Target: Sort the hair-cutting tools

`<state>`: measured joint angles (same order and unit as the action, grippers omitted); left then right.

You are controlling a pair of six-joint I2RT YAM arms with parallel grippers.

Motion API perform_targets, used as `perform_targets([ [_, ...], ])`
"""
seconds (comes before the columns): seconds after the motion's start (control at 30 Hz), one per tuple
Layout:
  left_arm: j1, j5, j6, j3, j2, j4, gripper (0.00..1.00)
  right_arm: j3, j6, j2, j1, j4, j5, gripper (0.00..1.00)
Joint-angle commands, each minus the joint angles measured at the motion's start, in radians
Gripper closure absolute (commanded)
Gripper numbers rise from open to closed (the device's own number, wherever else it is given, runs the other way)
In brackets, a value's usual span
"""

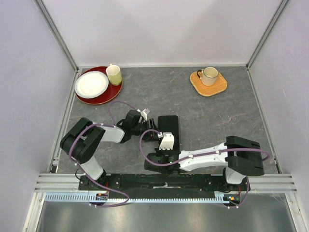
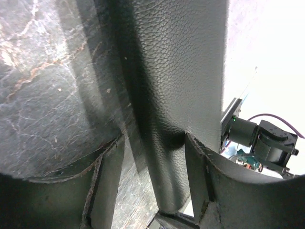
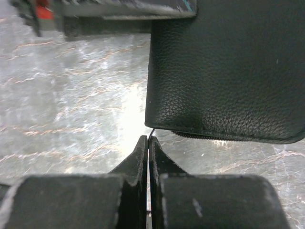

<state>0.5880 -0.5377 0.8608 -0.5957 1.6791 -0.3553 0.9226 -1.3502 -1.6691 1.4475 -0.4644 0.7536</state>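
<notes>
No scissors or combs are seen in any view. They are probably shut inside the black zip case [image 1: 171, 126], which is laid flat in the middle of the table [image 1: 231, 111]. The case is judged soft and bendy, so it is best held by an edge while the zip [image 3: 209, 137] is pulled. The scissors are expected to be hard, slippery and sharp, and best taken near the handles. The combs are expected to be light, and best taken by the back. In the left wrist view alone, the left gripper [image 2: 153, 138] is seen spread apart around the case's edge, with a gap beside one finger. In the right wrist view alone, the right gripper [image 3: 148, 143] is seen squeezed together by the zip corner. Whether a pull tab is pinched cannot be told.
</notes>
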Motion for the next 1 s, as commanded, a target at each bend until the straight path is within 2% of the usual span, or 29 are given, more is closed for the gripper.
perform_targets([
  [0.0, 0.006, -0.025, -0.077, 0.094, 0.028, -0.037, 0.37, 0.009, 0.154, 0.117, 0.01, 0.098, -0.011, 1.0],
  [0.13, 0.006, -0.065, -0.048, 0.115, 0.031, -0.123, 0.37, 0.025, 0.252, 0.163, 0.007, 0.136, -0.051, 1.0],
  [0.3, 0.013, -0.094, -0.005, 0.111, 0.03, -0.183, 0.39, 0.001, 0.275, 0.16, -0.004, 0.191, -0.129, 1.0],
  [0.5, 0.056, -0.084, 0.0, 0.053, 0.079, -0.177, 0.4, -0.06, 0.272, 0.163, -0.002, 0.314, -0.171, 1.0],
  [0.6, 0.072, -0.07, 0.01, 0.034, 0.111, -0.177, 0.52, -0.079, 0.266, 0.161, -0.004, 0.349, -0.191, 1.0],
  [0.63, 0.073, -0.056, 0.017, 0.034, 0.116, -0.178, 0.6, -0.088, 0.261, 0.161, -0.004, 0.369, -0.203, 1.0],
  [0.7, 0.073, -0.039, 0.035, 0.043, 0.119, -0.191, 0.64, -0.117, 0.25, 0.163, -0.004, 0.388, -0.218, 1.0],
  [0.83, 0.073, 0.025, 0.056, 0.051, 0.116, -0.198, 0.81, -0.165, 0.208, 0.154, 0.002, 0.409, -0.252, 1.0],
  [0.97, 0.073, 0.068, 0.07, 0.048, 0.117, -0.185, 0.86, -0.229, 0.168, 0.155, 0.033, 0.441, -0.269, 1.0],
])
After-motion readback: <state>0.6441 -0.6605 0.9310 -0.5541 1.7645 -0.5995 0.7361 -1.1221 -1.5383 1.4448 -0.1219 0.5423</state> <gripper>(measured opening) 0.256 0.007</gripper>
